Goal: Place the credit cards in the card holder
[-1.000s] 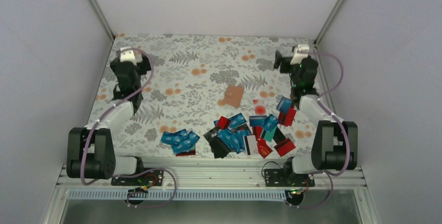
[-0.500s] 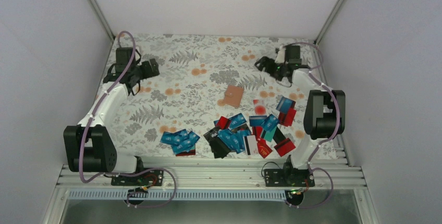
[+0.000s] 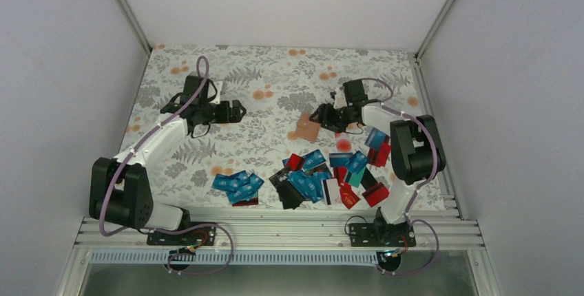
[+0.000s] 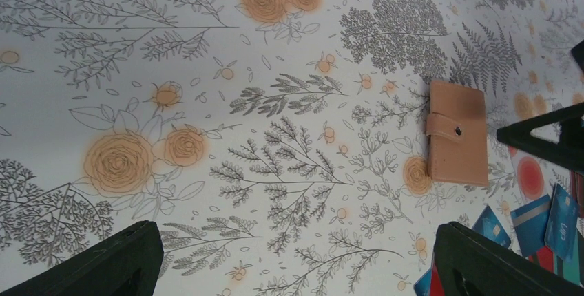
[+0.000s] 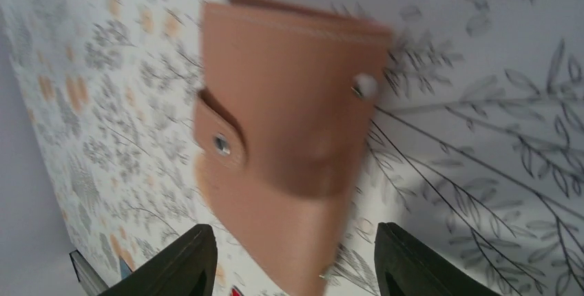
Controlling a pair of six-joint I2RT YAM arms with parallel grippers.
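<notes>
Cards (image 3: 310, 175) of blue, teal, red and black plastic lie heaped on the floral surface (image 3: 275, 76), near the tan-pink leather card holder (image 5: 289, 138). Right gripper (image 5: 293, 234) straddles the holder's end with its jaws apart. Left gripper (image 4: 296, 230) gapes wide, empty.

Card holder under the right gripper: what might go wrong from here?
The card holder lies flat on the table. The right gripper, with a finger on either side, may just push it along instead of lifting it. The credit cards sit in overlapping heaps close beneath the right arm. A low swing could scatter them, and picking one card from a heap may drag its neighbours along.
</notes>
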